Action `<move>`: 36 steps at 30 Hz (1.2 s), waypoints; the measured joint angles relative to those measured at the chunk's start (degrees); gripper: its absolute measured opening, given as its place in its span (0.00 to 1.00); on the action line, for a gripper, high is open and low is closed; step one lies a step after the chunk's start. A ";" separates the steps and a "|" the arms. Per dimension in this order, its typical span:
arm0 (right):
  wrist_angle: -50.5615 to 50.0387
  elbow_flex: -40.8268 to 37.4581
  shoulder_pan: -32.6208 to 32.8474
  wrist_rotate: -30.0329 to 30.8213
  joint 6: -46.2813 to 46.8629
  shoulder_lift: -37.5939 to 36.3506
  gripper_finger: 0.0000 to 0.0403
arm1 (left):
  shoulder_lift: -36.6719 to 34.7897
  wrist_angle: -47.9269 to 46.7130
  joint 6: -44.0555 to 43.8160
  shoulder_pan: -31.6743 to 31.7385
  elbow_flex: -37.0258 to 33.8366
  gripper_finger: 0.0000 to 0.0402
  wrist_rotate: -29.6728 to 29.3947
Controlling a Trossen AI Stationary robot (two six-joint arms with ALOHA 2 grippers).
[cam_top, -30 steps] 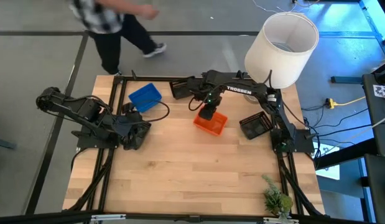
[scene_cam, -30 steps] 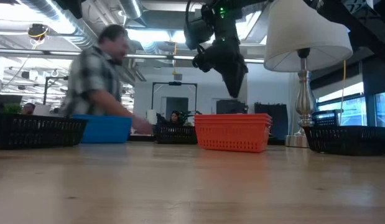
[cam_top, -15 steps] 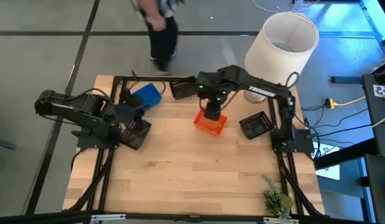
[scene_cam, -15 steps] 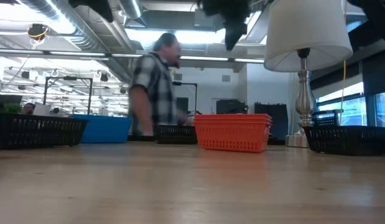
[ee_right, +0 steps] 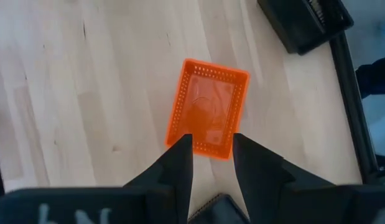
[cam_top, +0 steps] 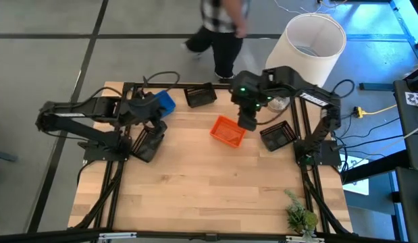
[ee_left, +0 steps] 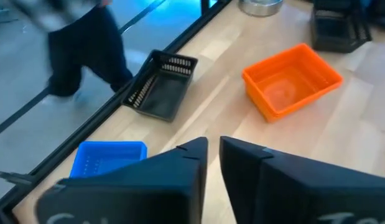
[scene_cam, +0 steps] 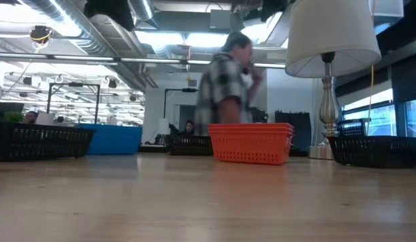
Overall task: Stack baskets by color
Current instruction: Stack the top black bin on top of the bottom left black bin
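Note:
An orange basket (cam_top: 227, 130) (ee_right: 208, 115) rests flat on its bottom at the table's middle. A blue basket (cam_top: 165, 101) (ee_left: 108, 160) sits at the far left, partly under my left arm. Black baskets lie at the far edge (cam_top: 200, 95), at the right (cam_top: 277, 136) and at the left (cam_top: 148, 143). My right gripper (cam_top: 248, 121) (ee_right: 212, 146) hangs open high above the orange basket's right end, holding nothing. My left gripper (cam_top: 153, 111) (ee_left: 214, 155) hovers by the blue basket, its fingers a narrow slit apart and empty.
A lamp with a large white shade (cam_top: 306, 50) stands at the far right corner. A small plant (cam_top: 300, 216) sits at the near right. A person (cam_top: 222, 27) walks past behind the far edge. Bare wood lies across the near half (cam_top: 209, 196).
My right gripper has risen well clear of the orange basket and drifted toward the table's right edge; the basket has stayed where it was. My left gripper has swung from the left black basket toward the far edge, beside the blue basket. The person has walked from left to right.

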 joint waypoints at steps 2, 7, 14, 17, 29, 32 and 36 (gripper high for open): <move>-0.02 -2.61 0.00 0.06 2.29 -2.15 0.28 | 0.50 0.04 0.03 0.85 -0.02 0.13 0.02; -0.07 -14.61 0.00 0.11 9.23 -9.93 0.28 | 2.44 2.53 0.15 3.56 -0.02 0.20 -1.91; 6.54 -33.33 0.00 0.79 19.29 -21.21 0.28 | 9.19 17.66 11.08 9.53 0.00 0.21 -2.93; 10.48 -38.68 0.00 0.76 21.24 -25.25 0.28 | 13.10 26.47 20.18 12.70 0.00 0.21 1.18; 15.48 -46.81 0.00 0.73 21.07 -33.66 0.28 | 30.33 36.37 39.70 20.93 0.00 0.21 13.67; 15.62 -46.81 0.00 0.71 18.47 -34.26 0.28 | 34.17 36.40 40.50 22.16 0.00 0.21 13.63; 15.61 -46.81 0.00 0.66 17.38 -34.48 0.28 | 38.27 35.54 40.52 23.41 0.00 0.21 13.63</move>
